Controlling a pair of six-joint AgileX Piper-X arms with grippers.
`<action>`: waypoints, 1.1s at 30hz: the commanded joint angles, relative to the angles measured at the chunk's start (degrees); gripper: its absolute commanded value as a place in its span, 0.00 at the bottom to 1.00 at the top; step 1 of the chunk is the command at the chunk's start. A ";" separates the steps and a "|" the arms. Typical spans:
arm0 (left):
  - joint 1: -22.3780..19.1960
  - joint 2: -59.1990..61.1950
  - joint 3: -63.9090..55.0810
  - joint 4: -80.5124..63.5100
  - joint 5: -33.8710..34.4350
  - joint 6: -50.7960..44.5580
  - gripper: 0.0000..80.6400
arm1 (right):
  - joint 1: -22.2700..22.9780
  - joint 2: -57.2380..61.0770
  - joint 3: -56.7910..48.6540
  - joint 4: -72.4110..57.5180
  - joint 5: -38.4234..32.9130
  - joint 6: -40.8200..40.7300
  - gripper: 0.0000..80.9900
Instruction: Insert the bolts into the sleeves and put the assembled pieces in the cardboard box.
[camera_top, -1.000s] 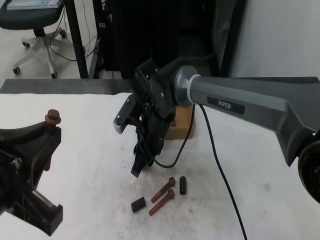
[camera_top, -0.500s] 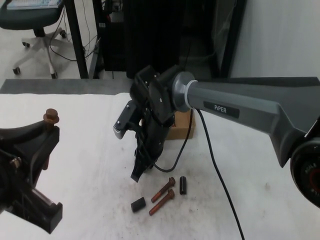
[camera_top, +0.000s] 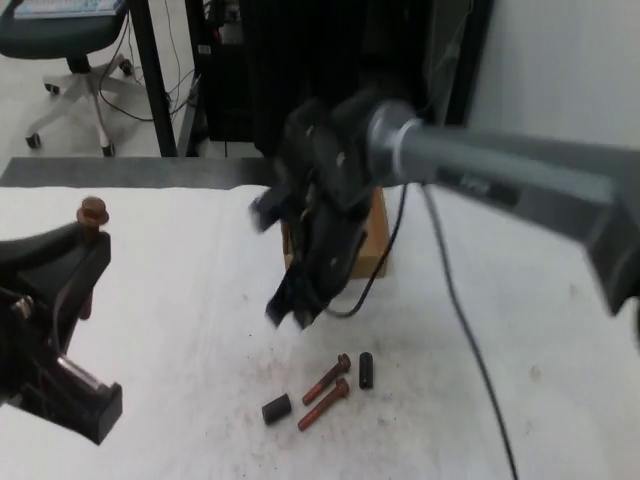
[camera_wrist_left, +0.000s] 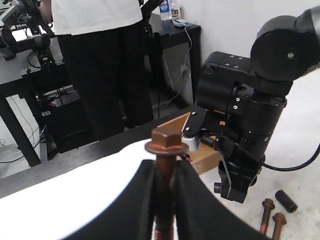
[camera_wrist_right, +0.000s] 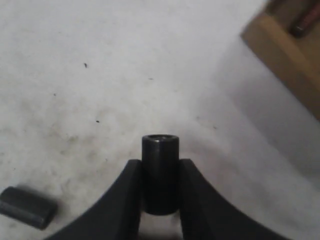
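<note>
A rusty hex-head steel bolt (camera_wrist_left: 166, 145) is held upright, clamped between the fingers of the left gripper (camera_wrist_left: 162, 172) by the left edge of the white desk (camera_top: 180, 300). A short black cylindrical sleeve (camera_wrist_right: 160, 150) is pinched in the right gripper (camera_wrist_right: 160, 167), just before the brown cardboard box (camera_top: 374, 255) toward the far edge. Since a second ago, the right gripper has been raised away from the loose bolts (camera_top: 325, 378) and loose sleeves (camera_top: 366, 370), and the left-held bolt lifted slightly.

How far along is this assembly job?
Done: a reddish item, maybe one finished piece, lies in the cardboard box. In hand: left end effector grips a bolt, right end effector a sleeve, not yet joined. Left: two bolts and two sleeves lie loose on the bench.
</note>
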 joint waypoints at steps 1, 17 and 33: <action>-0.16 -0.07 -0.18 -2.75 -0.10 -1.72 0.00 | -3.50 -4.85 1.52 5.09 -0.41 6.34 0.01; -0.16 -0.07 -0.18 -2.82 -0.10 0.26 0.00 | -9.66 -14.61 22.98 1.11 4.53 7.68 0.01; -0.16 -0.07 -0.18 -2.82 -0.10 -0.06 0.00 | -9.66 -14.09 23.09 -5.43 4.53 7.68 0.01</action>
